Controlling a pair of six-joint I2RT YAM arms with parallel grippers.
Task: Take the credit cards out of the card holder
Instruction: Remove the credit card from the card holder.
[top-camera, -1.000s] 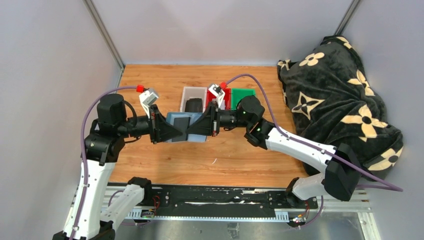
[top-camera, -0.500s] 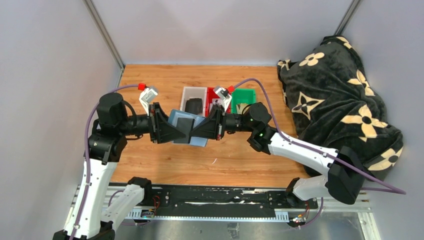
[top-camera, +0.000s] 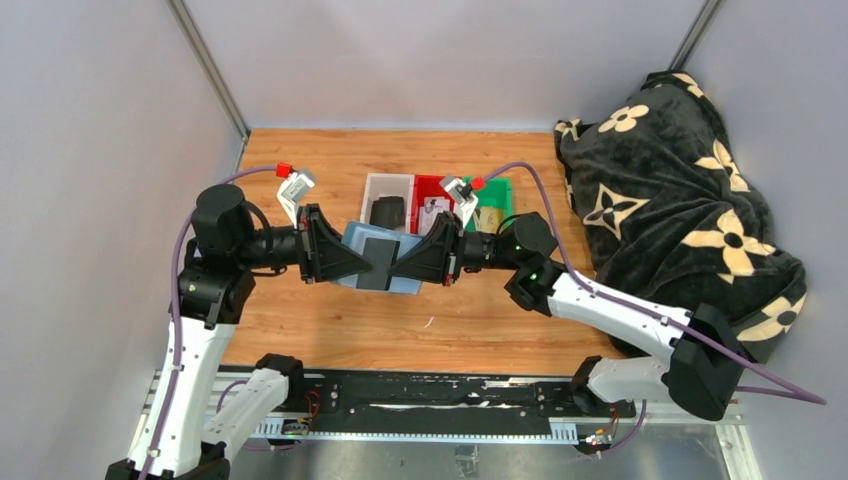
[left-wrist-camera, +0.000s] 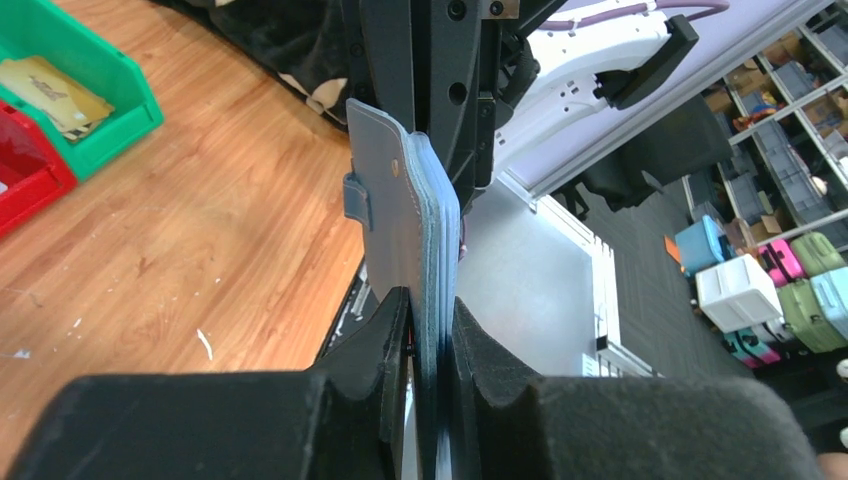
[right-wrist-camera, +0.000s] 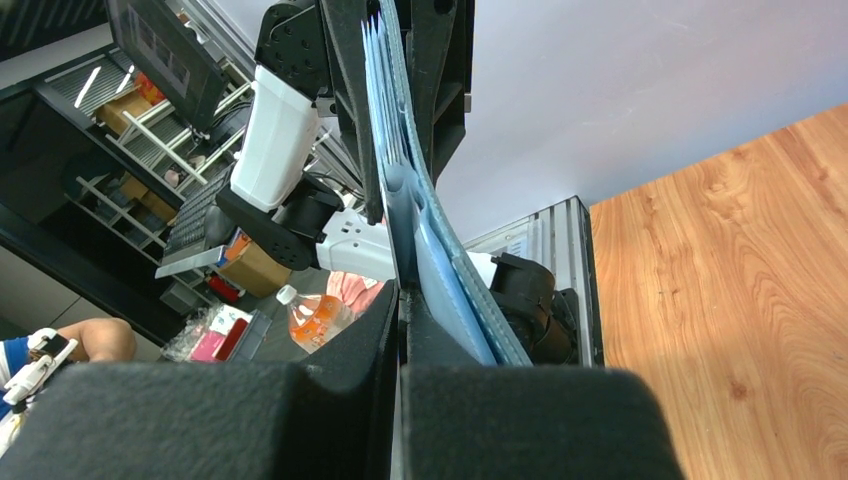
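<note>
Behind the raised card holder (top-camera: 380, 262) three plastic bins stand in a row on the wooden table (top-camera: 330, 330): a white bin (top-camera: 372, 190) with a dark object in it, a red bin (top-camera: 428, 185) and a green bin (top-camera: 495, 187) holding something flat and yellowish. A black plush blanket (top-camera: 680, 220) with cream flower shapes is heaped at the right, well apart from the holder. Both arms stretch across in front of the bins, and the right wrist covers part of the red one.

The holder hangs in the air between the two grippers, near the white bin. It is slate-blue, soft and leathery, built of thin stacked leaves with stitched edges and a small tab on one face (the top view shows a dark rectangular pocket).

The left gripper (left-wrist-camera: 430, 300) clamps one edge of the holder, its padded black fingers (left-wrist-camera: 370, 350) narrowly parted by that stack. The right gripper (right-wrist-camera: 400, 295) is pressed fully together on a thin blue leaf at the opposite edge. I cannot tell whether any layer is one of the credit cards.
</note>
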